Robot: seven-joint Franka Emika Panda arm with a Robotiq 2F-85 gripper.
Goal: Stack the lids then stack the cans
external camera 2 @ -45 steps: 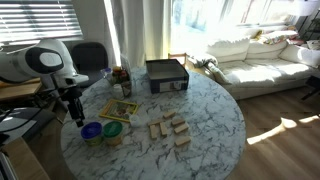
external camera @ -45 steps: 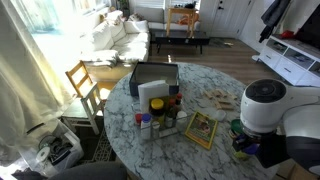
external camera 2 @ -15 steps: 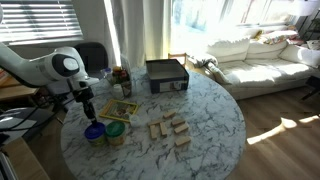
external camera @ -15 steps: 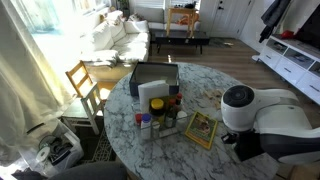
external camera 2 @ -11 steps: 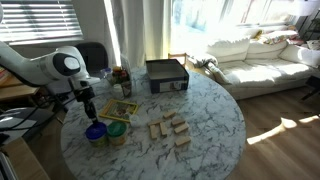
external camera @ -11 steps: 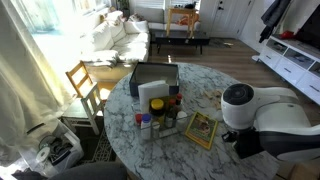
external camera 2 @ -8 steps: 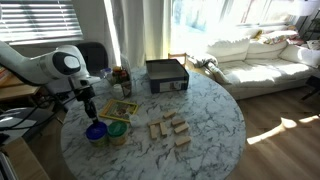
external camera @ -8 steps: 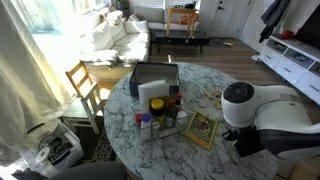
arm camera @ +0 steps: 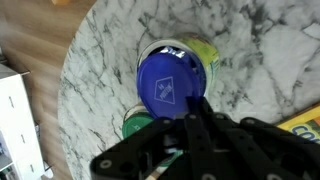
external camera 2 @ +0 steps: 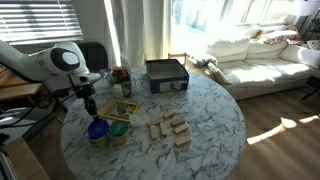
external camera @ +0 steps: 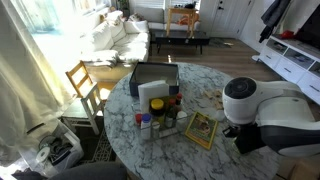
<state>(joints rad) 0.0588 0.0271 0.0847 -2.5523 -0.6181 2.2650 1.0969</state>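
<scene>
In the wrist view my gripper (arm camera: 190,112) is shut on the near edge of the blue-purple lid (arm camera: 168,82). The lid hangs over a can (arm camera: 203,48) whose pale yellowish side shows behind it. The green lid (arm camera: 138,125) lies just beside, partly under the fingers; what it rests on is hidden. In an exterior view the gripper (external camera 2: 95,117) points down at the blue lid (external camera 2: 97,128), next to the green lid (external camera 2: 117,127) on a can (external camera 2: 115,138). From the opposite side the arm (external camera: 270,115) hides the lids and cans.
All of this is near the edge of the round marble table (arm camera: 80,70). A yellow-framed picture card (external camera 2: 120,108) lies close by, wooden blocks (external camera 2: 168,130) sit mid-table, and a black box (external camera 2: 166,75) stands at the back. Condiment bottles (external camera: 160,115) cluster by the box; a wooden chair (external camera: 85,85) stands beyond.
The arm has risen a little and shifted slightly, and the blue lid has come up with it. The fingers have shut.
</scene>
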